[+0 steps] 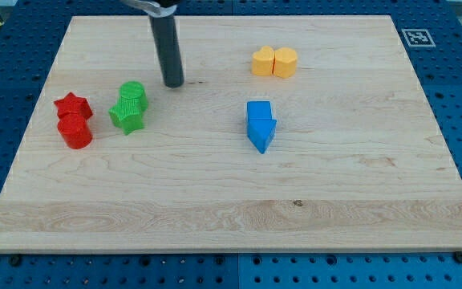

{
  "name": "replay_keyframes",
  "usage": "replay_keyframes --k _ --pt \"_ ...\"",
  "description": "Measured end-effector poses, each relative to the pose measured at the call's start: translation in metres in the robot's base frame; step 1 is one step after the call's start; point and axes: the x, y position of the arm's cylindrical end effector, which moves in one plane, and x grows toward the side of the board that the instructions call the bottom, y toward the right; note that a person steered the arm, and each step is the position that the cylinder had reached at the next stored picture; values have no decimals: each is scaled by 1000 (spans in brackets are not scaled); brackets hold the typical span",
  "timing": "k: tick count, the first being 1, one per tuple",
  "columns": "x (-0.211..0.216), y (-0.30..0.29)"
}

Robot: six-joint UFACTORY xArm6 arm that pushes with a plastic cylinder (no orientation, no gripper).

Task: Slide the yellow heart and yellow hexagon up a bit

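Observation:
The yellow heart (263, 61) and the yellow hexagon (285, 62) sit side by side, touching, near the view's top, right of centre on the wooden board (359, 201). The heart is the left one. My tip (173, 83) rests on the board well to the left of the yellow pair, just up and right of the green blocks. It touches no block.
A green cylinder (133, 95) and a green star (127, 117) touch each other at the left. A red star (72, 105) and a red cylinder (75, 131) sit further left. Two blue blocks (261, 124) form an arrow shape below the yellow pair.

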Motion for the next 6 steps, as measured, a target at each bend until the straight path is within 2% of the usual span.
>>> replay_keyframes --k 1,2,3,4,5,6 --pt "29 71" --pt "29 87" --pt "52 131" --pt "55 153" --pt "51 183" --pt "21 183"
